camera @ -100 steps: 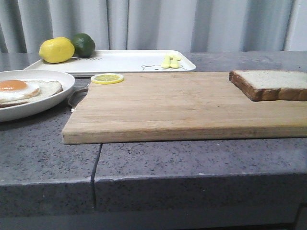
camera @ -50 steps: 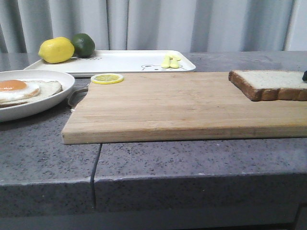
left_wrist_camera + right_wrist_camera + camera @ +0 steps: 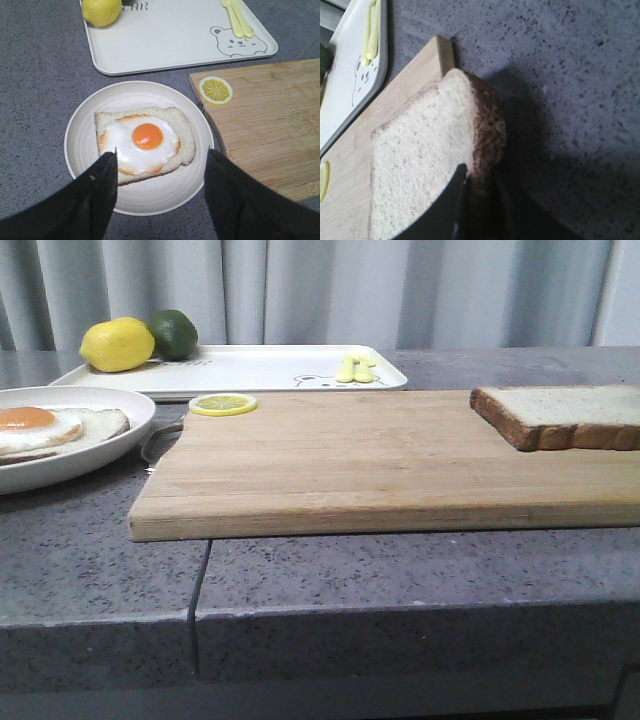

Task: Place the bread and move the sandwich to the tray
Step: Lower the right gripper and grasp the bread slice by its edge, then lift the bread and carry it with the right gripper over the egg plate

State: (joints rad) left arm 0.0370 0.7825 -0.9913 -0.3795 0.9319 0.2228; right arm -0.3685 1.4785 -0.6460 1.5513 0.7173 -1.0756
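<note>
Bread (image 3: 560,416): against the picture half a second earlier, the slice is seen shifted slightly toward the middle of the wooden board (image 3: 370,465), and the dark tip then visible at the right edge of the front view is no longer seen there. All else in the front view is unchanged.

Appearance: a square slice, pale porous face, brown crust edge. It is laid flat at the board's far right end. In the right wrist view the crust corner is gripped by the right hand (image 3: 480,200); the dark fingers (image 3: 445,210) are closed onto the slice, one over the pale face, the other at the crust side.

Sandwich (image 3: 145,142): at present a single slice bearing a fried egg with orange yolk, set in the round white plate (image 3: 82,150) on the grey desk (image 3: 400,570), left of the board.

Left hand (image 3: 161,195): held above the near side of the plate, fingers spread wide, one to each side of the egg slice, nothing gripped.

Tray (image 3: 250,368): white, rectangular, raised rim, bear drawing at one corner; placed behind the plate and the board. Carried on it are a lemon (image 3: 118,344), an avocado (image 3: 175,333) and pale yellow cutlery (image 3: 357,368).

Lemon slice (image 3: 223,404): laid on the board's far left corner.
</note>
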